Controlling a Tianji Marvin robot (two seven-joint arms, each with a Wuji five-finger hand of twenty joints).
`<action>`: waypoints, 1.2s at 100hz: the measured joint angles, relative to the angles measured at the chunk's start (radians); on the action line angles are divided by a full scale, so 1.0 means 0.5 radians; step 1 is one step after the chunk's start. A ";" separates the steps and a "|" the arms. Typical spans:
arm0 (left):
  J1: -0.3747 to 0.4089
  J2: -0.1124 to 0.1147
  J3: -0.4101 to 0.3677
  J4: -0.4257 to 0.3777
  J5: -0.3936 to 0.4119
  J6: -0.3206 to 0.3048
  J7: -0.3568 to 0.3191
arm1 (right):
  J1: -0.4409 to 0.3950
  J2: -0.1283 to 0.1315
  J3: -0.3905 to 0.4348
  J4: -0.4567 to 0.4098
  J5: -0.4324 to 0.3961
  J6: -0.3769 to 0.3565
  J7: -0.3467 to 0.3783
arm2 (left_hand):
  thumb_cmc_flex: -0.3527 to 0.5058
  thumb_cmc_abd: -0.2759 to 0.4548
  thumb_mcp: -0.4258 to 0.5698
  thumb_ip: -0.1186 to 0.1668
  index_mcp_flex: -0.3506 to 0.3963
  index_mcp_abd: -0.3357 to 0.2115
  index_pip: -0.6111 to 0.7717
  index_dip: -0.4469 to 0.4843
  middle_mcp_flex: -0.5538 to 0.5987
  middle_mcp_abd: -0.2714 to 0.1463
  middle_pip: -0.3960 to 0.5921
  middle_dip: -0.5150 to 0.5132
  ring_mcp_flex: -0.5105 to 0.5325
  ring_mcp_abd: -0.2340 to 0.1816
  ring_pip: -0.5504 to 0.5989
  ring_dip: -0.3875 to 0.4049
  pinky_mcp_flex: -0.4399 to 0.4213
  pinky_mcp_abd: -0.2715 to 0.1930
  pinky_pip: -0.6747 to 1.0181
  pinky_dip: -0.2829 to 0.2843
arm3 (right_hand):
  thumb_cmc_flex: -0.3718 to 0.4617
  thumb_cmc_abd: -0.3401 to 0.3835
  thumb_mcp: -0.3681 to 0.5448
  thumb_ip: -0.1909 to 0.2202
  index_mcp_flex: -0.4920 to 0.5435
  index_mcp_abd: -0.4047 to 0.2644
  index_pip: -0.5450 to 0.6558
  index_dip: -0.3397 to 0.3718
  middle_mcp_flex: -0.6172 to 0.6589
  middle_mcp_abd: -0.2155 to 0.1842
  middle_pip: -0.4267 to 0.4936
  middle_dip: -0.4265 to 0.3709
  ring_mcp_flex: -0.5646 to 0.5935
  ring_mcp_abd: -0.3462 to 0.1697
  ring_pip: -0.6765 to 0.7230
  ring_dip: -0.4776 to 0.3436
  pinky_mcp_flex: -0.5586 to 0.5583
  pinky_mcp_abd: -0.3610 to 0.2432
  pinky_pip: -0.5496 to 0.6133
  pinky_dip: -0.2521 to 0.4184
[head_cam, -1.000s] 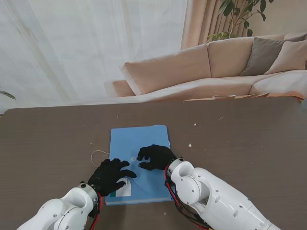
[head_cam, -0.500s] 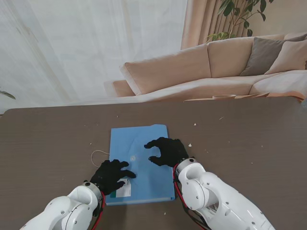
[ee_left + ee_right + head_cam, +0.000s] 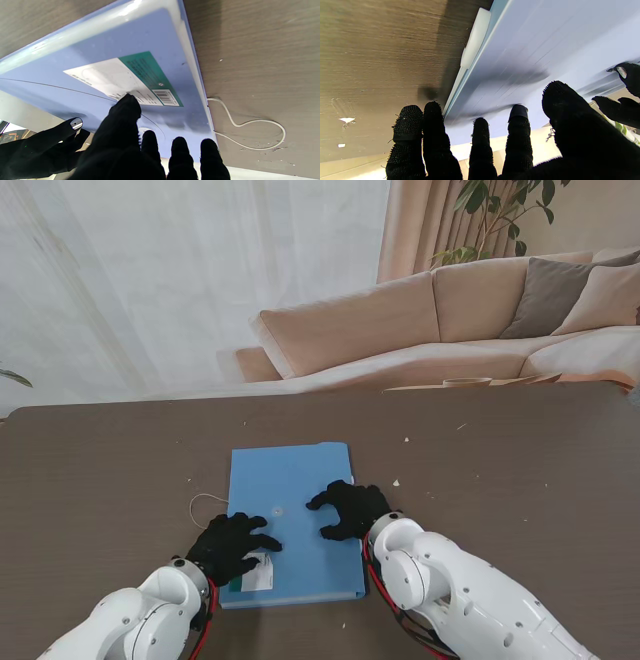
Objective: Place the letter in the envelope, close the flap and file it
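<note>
Both hands, left hand (image 3: 232,546) and right hand (image 3: 350,509), rest spread-fingered, empty, on the blue envelope (image 3: 290,475).

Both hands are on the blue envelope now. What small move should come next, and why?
Probably the left hand should reach for the white string, lying loose on the table beside the blue envelope, since the envelope lies flat and seems closed. The right hand rests open near its right edge and can steady it.
</note>
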State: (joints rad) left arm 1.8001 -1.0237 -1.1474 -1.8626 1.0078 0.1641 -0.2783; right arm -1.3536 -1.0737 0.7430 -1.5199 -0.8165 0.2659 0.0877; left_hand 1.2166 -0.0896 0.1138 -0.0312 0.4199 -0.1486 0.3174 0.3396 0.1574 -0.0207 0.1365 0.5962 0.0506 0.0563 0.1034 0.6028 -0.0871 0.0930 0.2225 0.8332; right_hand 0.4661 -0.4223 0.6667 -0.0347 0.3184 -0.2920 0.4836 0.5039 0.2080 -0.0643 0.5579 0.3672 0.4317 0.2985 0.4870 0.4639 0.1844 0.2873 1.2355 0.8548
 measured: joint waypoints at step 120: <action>-0.532 -0.013 -0.078 0.589 0.131 0.574 0.029 | 0.015 0.009 -0.009 0.006 0.012 -0.069 0.024 | -0.342 -0.066 -0.124 0.000 -0.259 0.280 -0.196 -0.022 0.024 0.100 0.173 -0.146 0.001 0.094 0.022 0.171 0.001 0.108 0.076 0.181 | 0.002 -0.002 0.052 0.000 0.106 -0.006 0.051 0.077 0.005 -0.020 -0.073 0.010 0.000 0.009 -0.007 0.017 -0.013 -0.002 0.000 0.039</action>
State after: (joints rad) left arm 1.5339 -1.0302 -1.1866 -1.5681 1.0733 0.4513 -0.2640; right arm -1.3462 -1.0693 0.7384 -1.5167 -0.8107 0.2313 0.0999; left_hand 1.0456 -0.1228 0.0520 -0.0311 0.2902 -0.0086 0.2196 0.3285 0.1692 0.0294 0.2228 0.5231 0.0513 0.1031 0.1143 0.6884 -0.0866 0.1468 0.2604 0.9235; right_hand 0.4669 -0.4233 0.6929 -0.0347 0.3715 -0.2951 0.5090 0.5423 0.2104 -0.0743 0.5211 0.3721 0.4317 0.3030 0.4838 0.4722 0.1777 0.2861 1.2356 0.8743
